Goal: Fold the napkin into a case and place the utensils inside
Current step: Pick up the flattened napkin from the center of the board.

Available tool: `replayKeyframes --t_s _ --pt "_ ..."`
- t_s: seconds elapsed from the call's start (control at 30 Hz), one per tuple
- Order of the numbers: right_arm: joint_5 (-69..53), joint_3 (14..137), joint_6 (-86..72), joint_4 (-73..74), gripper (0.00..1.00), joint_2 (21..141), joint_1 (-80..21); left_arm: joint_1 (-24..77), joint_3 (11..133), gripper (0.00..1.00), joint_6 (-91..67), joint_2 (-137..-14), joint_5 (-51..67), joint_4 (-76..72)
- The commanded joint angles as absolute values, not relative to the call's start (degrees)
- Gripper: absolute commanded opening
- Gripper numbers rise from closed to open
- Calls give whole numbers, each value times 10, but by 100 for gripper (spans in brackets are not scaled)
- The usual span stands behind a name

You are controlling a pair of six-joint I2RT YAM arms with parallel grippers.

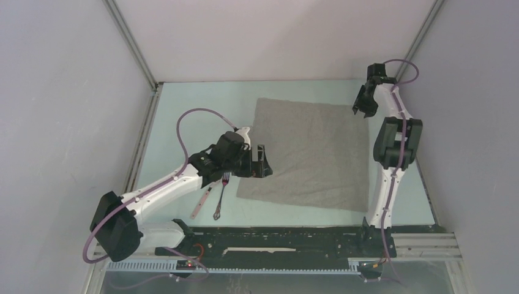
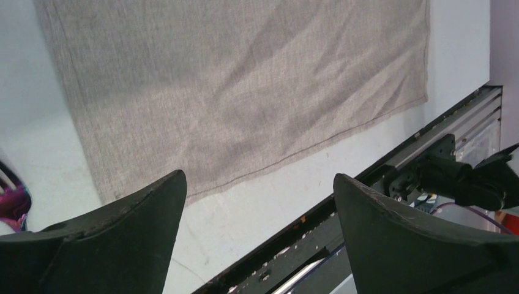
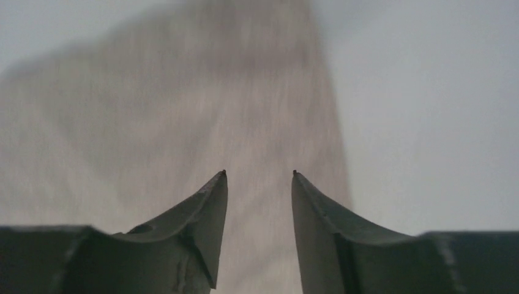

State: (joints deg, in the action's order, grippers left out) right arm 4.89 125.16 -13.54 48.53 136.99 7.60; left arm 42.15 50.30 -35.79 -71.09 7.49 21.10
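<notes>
The grey napkin [image 1: 312, 153] lies spread flat on the pale table, unfolded. My left gripper [image 1: 264, 164] hovers over its left edge, fingers wide open and holding nothing. In the left wrist view the napkin [image 2: 245, 86] fills the upper part, and bare table shows between the tips of the left gripper [image 2: 260, 184]. My right gripper [image 1: 362, 105] is raised by the napkin's far right corner. In the blurred right wrist view it [image 3: 259, 174] stands open with only the napkin [image 3: 183, 110] below. The utensils lie left of the napkin under my left arm: a pink-handled knife [image 1: 201, 204] and a fork [image 1: 221, 195].
Grey enclosure walls stand close on the left, back and right. A black mounting rail [image 1: 294, 245] runs along the near edge, and it also appears in the left wrist view [image 2: 367, 202]. Bare table [image 1: 202, 104] lies left of the napkin.
</notes>
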Motion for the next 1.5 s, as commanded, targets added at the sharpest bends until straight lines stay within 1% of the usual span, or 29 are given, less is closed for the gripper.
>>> replayKeyframes --t_s 0.0,0.1,0.17,0.3,0.47,0.5,0.57,0.7,0.87,1.03,1.23,1.33,1.47 --pt "61 1014 -178 501 53 1095 16 420 462 97 -369 -649 79 211" --pt "33 809 -232 442 61 917 -24 420 425 99 -368 -588 83 199" --pt "-11 690 -264 431 61 800 -27 421 413 99 -363 -552 84 196" --pt "-34 559 -307 491 59 653 -5 420 409 99 -351 -491 94 200" --pt "-48 441 -357 601 60 553 106 420 409 99 -341 -458 97 201" --pt "-36 425 -364 617 60 545 133 420 408 99 -340 -453 95 201" --pt "23 402 -408 646 59 534 163 420 404 98 -344 -443 86 196" --pt "84 401 -462 665 58 543 174 420 405 98 -335 -438 85 192" --pt "84 392 -467 650 59 585 206 421 417 98 -317 -441 84 203" --pt "77 372 -483 597 61 614 211 438 423 98 -307 -446 65 209" --pt "52 348 -472 549 66 657 213 446 421 98 -304 -449 54 216" --pt "40 335 -477 531 66 655 214 448 423 98 -302 -448 46 221" --pt "39 333 -474 522 63 655 221 449 425 98 -300 -449 43 224"
